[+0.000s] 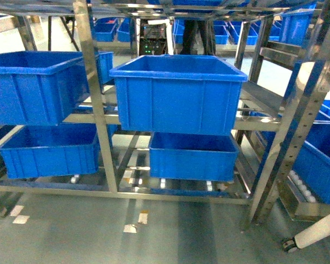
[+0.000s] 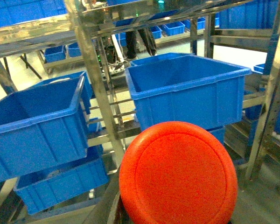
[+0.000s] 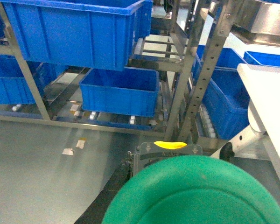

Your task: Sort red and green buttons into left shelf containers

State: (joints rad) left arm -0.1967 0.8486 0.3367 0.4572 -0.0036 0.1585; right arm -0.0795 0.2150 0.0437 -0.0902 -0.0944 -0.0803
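A red button's (image 2: 178, 175) round cap fills the lower left wrist view, held off the floor in front of the shelf; my left gripper is shut on it, only a dark finger (image 2: 113, 207) showing. The right wrist view is filled low by a green button (image 3: 196, 193) with its grey body (image 3: 168, 150) behind; my right gripper is shut on it, one dark finger (image 3: 105, 189) visible. The blue containers sit on the steel shelf: upper centre (image 1: 179, 93), upper left (image 1: 33, 88), lower left (image 1: 49, 151), lower centre (image 1: 192, 157). Neither gripper shows in the head view.
Steel shelf posts (image 1: 96, 93) separate the bins. A second rack with blue bins (image 1: 322, 159) stands at the right, and a white wheeled leg (image 1: 313, 235) is at the bottom right. Tape marks (image 1: 131, 227) lie on the grey floor.
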